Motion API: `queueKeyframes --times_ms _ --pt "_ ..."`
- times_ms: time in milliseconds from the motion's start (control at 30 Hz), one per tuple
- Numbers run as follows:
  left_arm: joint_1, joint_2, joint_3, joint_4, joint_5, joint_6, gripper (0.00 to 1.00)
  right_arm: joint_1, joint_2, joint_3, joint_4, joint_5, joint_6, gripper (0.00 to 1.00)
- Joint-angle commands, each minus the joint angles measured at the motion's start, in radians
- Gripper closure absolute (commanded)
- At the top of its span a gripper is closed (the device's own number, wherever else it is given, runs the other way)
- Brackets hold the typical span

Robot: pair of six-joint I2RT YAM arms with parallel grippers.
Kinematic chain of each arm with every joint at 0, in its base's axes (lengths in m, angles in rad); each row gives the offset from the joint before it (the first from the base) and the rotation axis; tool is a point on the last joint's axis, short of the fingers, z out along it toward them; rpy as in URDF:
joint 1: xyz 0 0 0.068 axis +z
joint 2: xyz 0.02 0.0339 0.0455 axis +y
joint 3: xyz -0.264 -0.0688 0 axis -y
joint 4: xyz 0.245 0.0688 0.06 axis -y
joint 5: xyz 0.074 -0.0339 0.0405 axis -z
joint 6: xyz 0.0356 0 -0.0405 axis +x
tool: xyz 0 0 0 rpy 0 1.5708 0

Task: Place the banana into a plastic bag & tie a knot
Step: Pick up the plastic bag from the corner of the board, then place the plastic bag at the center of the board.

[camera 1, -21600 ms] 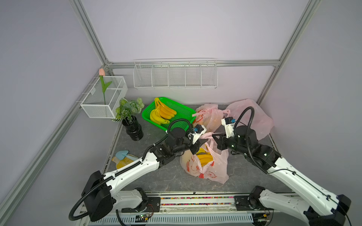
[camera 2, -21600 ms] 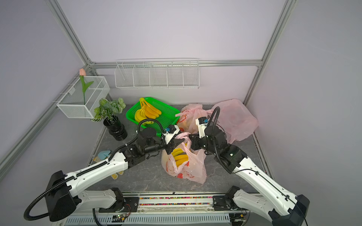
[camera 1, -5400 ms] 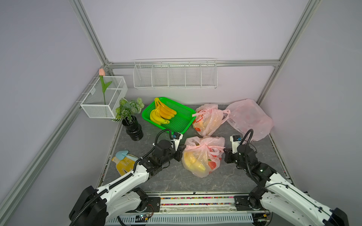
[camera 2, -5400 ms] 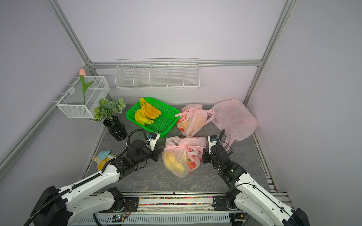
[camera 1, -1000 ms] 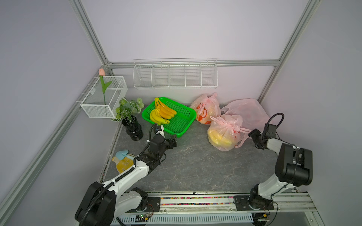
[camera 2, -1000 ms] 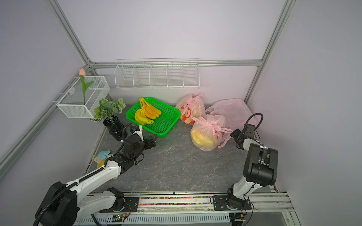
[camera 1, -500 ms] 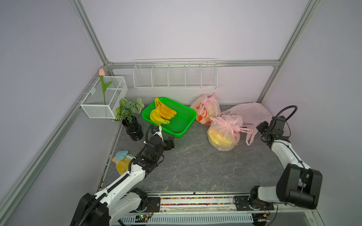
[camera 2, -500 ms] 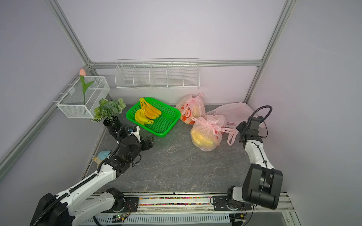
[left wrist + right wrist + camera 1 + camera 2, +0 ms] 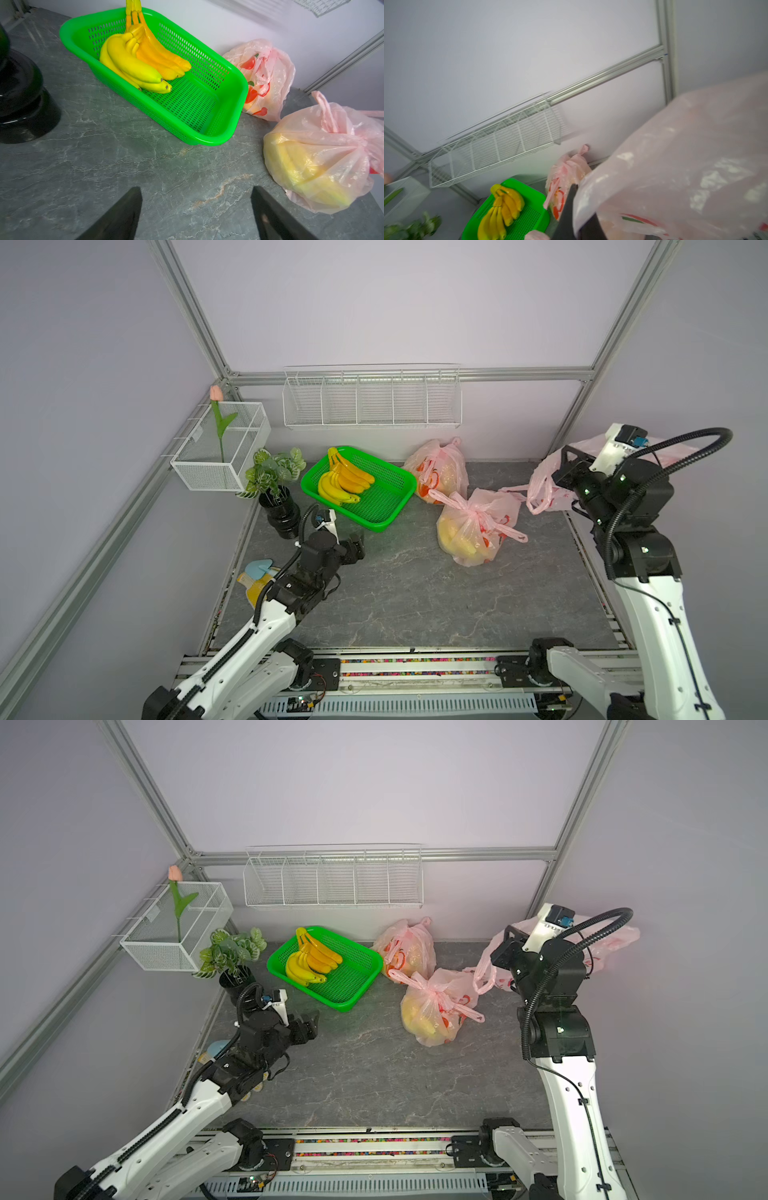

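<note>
The grey table (image 9: 395, 593) lies open across its front and middle. Things crowd its back edge: the green basket (image 9: 384, 499) holding the bananas (image 9: 340, 485), then a knotted back bag (image 9: 438, 472) and a knotted front bag (image 9: 473, 531), yellow fruit showing through both. At the right edge the raised right gripper (image 9: 559, 472) pinches a limp empty plastic bag (image 9: 540, 485), while the low left gripper (image 9: 196, 193) faces the basket, jaws spread wide.

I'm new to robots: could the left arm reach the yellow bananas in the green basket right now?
Probably yes. The left arm, jaws open and empty, faces the green perforated plastic basket across bare grey tabletop; the yellow banana bunches lie uncovered inside.
</note>
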Motion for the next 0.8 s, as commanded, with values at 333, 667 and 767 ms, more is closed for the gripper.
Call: queueKeyframes --times_ms 333,667,767 --pt "0.003 -0.229 -0.034 -0.118 0.005 -0.019 0.14 0.561 0.034 0.146 0.007 0.034 -0.157 0.93" --pt "0.003 -0.316 -0.099 -0.077 0.077 -0.038 0.14 0.796 -0.305 -0.532 0.135 0.229 0.023 0.93" --pt "0.003 -0.318 -0.103 -0.079 0.140 -0.029 0.14 0.796 -0.451 -0.780 0.107 0.257 0.125 0.93"
